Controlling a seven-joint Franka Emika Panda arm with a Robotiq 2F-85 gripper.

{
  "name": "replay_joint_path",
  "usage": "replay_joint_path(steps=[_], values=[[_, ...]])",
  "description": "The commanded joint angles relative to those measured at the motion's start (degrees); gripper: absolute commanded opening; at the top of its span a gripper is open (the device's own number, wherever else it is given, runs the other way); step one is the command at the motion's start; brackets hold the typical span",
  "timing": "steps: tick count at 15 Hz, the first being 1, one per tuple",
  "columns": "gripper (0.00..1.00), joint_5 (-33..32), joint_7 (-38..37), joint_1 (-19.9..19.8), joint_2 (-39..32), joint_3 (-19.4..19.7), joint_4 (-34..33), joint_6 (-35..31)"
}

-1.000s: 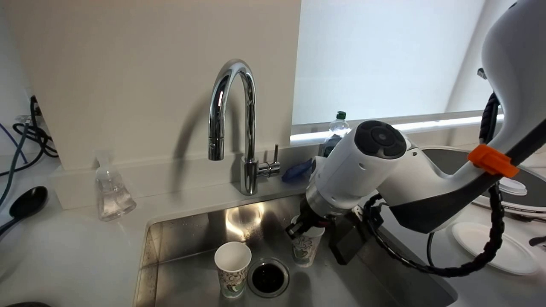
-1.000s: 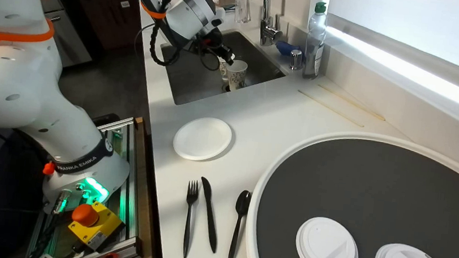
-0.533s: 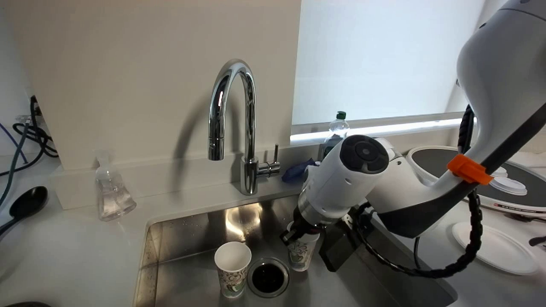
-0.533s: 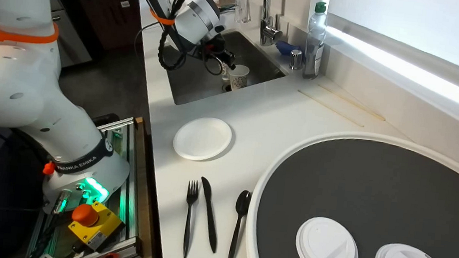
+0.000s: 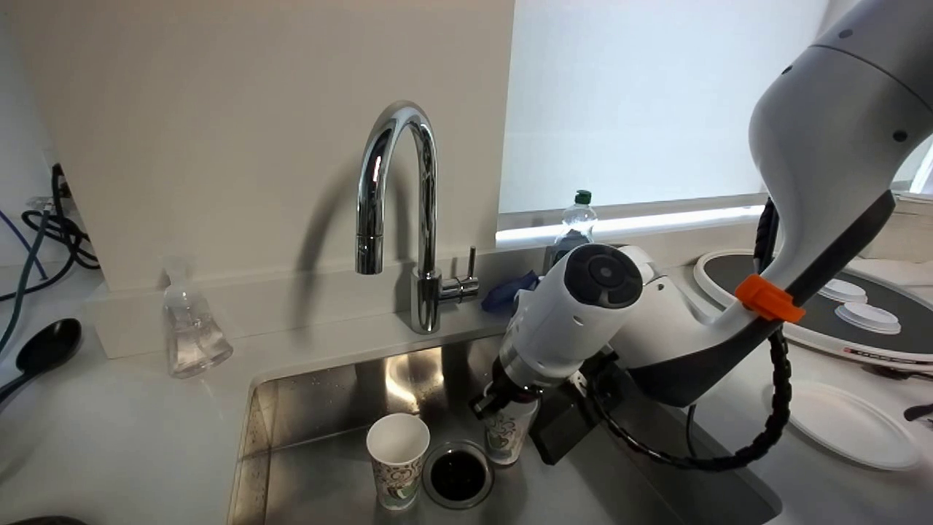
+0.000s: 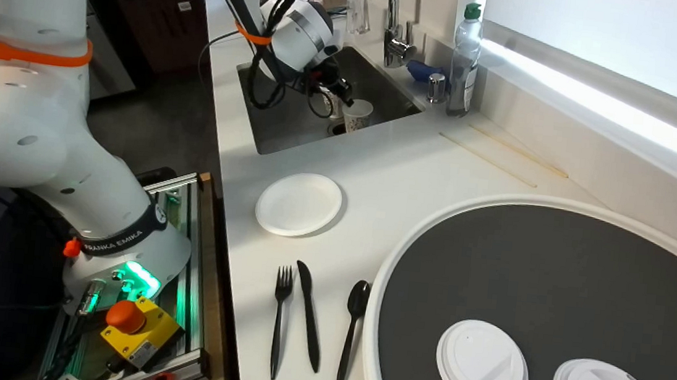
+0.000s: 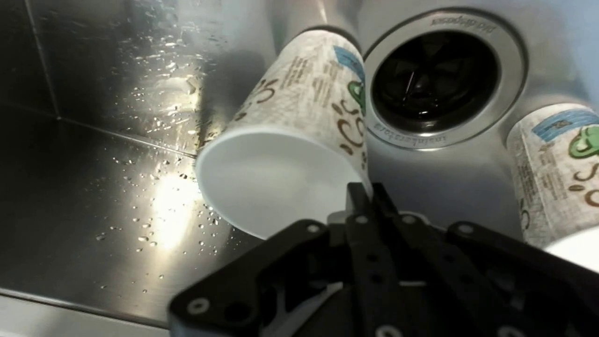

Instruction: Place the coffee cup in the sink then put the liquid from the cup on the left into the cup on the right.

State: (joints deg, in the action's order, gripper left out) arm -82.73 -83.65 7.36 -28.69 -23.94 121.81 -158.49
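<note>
We find a patterned paper cup inside the metal sink, its white mouth turned towards us in the wrist view; whether its base touches the sink floor, we cannot tell. The pincer is squeezed almost fully together on this cup's rim, one finger over the inside wall, the other outside it. A round dark drain lies just beside the cup, between it and a second cup that stands upright on the sink floor. Clear drops dot the metal near the held cup. Behind the sink we see a tall arched chrome tap. Farther along the white counter, in an exterior view, there is a white plate, then a black fork, knife and spoon side by side, and next to the spoon a round grey tray bearing two white lids.
</note>
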Motion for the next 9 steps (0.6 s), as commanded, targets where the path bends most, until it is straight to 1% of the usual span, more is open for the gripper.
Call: replay_joint_path(steps=[1,3,4,8,9], values=[[0.36,-2.5,-3.7,1.5,-1.7,0.9,-1.8,1.1],[0.49,-2.5,-3.8,1.6,-1.8,1.0,-1.9,1.1],[0.58,-2.5,-3.9,1.7,-1.7,1.1,-2.0,1.2],[0.87,-2.6,-4.2,1.9,-0.4,1.1,-2.0,1.2],[0.95,-2.7,-4.3,1.8,0.1,1.1,-1.9,1.1]])
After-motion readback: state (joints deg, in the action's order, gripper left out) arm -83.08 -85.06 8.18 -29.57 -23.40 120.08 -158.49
